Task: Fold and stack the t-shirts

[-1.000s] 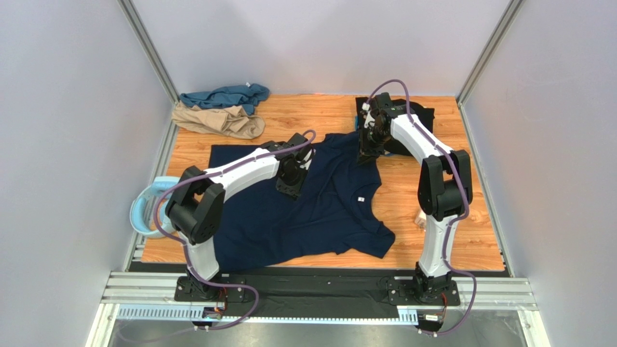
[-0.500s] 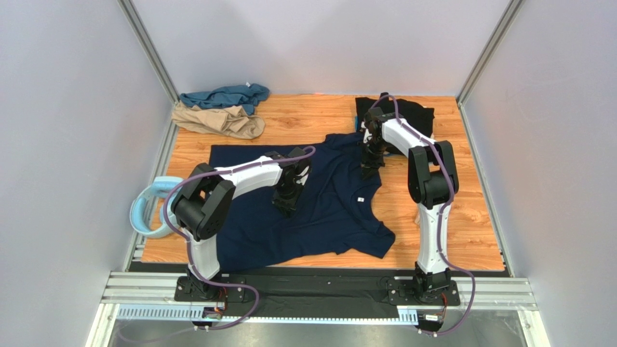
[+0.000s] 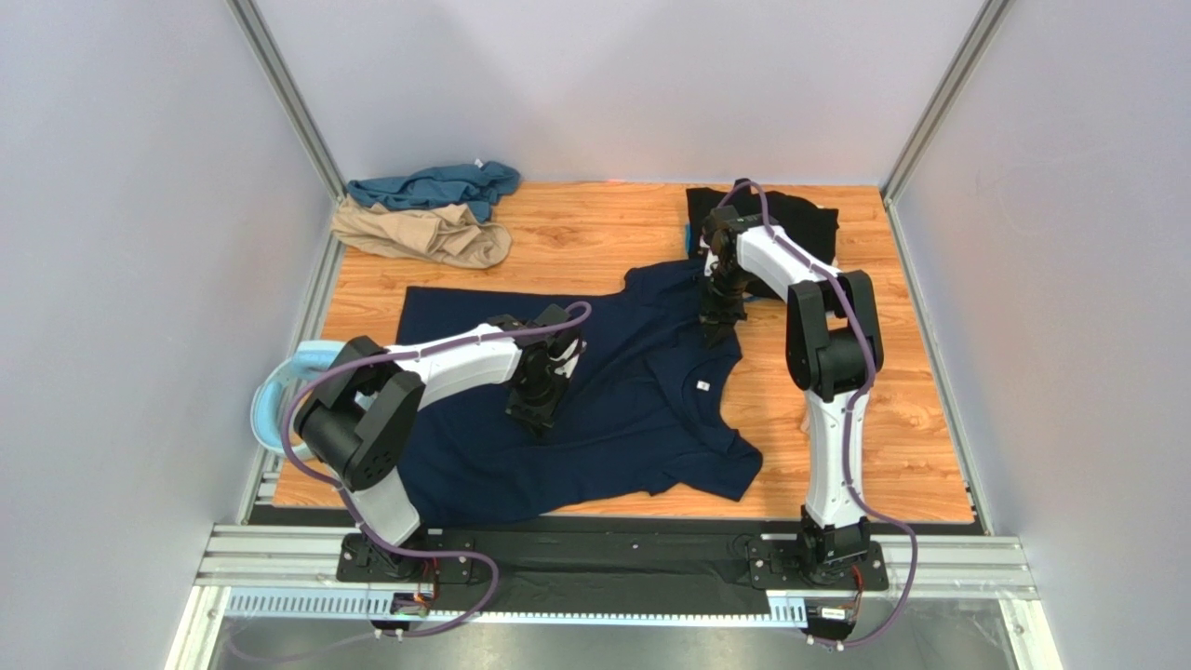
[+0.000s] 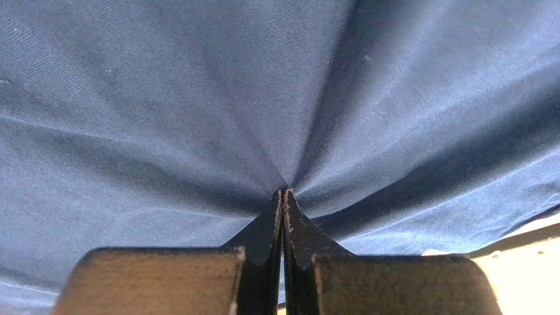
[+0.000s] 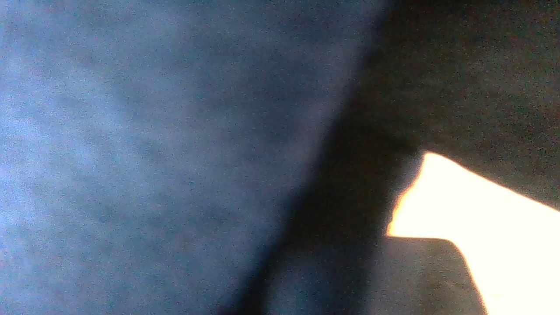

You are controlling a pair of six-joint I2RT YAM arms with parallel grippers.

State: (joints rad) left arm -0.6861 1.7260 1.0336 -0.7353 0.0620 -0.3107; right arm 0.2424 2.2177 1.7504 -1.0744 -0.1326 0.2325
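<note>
Lifting both pinches together, level and slowly, is what I judge this fold needs, so that the navy t-shirt [image 3: 636, 405], spread in the middle of the desk [image 3: 601, 237], does not twist. My left end effector [image 4: 284, 195] is closed on a gathered pleat of its body, with the arm stretched low across the cloth. The right end effector [image 3: 719, 318] is closed at the far sleeve, forearm steep; whether it grips cloth I cannot tell.
</note>
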